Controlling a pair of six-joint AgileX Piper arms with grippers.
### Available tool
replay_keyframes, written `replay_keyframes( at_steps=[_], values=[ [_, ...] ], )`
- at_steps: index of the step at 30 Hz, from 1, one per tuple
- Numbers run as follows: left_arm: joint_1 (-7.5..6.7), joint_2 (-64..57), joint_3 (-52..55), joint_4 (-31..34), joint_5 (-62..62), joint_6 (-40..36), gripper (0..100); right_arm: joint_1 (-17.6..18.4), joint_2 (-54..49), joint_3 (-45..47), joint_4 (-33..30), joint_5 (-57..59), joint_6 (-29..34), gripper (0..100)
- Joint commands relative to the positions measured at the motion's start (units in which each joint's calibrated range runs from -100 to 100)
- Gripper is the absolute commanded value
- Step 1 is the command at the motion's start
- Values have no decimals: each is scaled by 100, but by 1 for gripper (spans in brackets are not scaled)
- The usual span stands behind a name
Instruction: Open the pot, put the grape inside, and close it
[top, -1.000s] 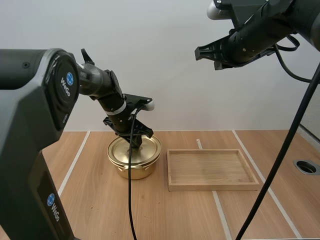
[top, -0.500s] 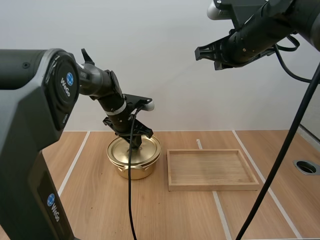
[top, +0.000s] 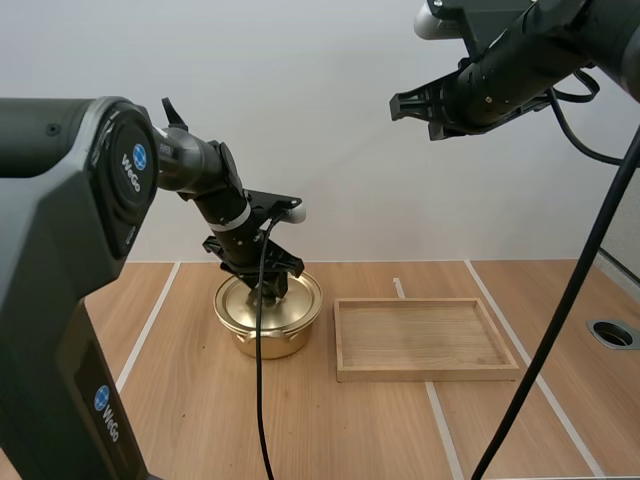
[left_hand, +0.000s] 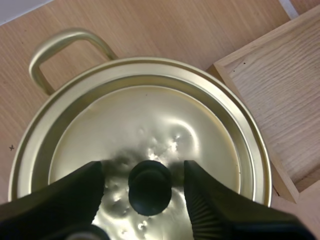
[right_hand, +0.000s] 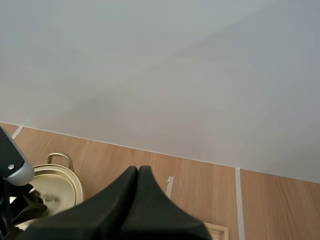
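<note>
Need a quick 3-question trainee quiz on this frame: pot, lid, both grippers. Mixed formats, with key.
1. True or false: the lid is seated on the pot.
2. At the lid's black knob, the left gripper is: A) shut on it B) open, one finger on each side C) shut above it.
3. Fill in: the right gripper, high up, is ____.
Key: 1 true; 2 B; 3 shut.
</note>
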Motion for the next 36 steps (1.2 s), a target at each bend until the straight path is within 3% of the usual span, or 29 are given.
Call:
replay_keyframes(
  at_steps=[1, 12, 28, 31, 36],
  values=[
    [-19, 2, -31, -5, 60, -40, 88, -16, -82, -12, 12, 28, -9, 0],
    [-19, -541, -621, -21, 539, -88, 88, -16, -82, -12, 12, 28, -18, 0],
    [-11, -2331, -2069, 423, 1061, -410, 84, -16, -82, -12, 12, 28, -18, 0],
    [-11, -2641, -2201, 473, 1061, -444, 72, -16, -82, -12, 12, 28, -18, 0],
    [-11, -3138, -2239, 641, 1043, -453, 20, -16, -82, -12, 12, 28, -18, 0]
  ],
)
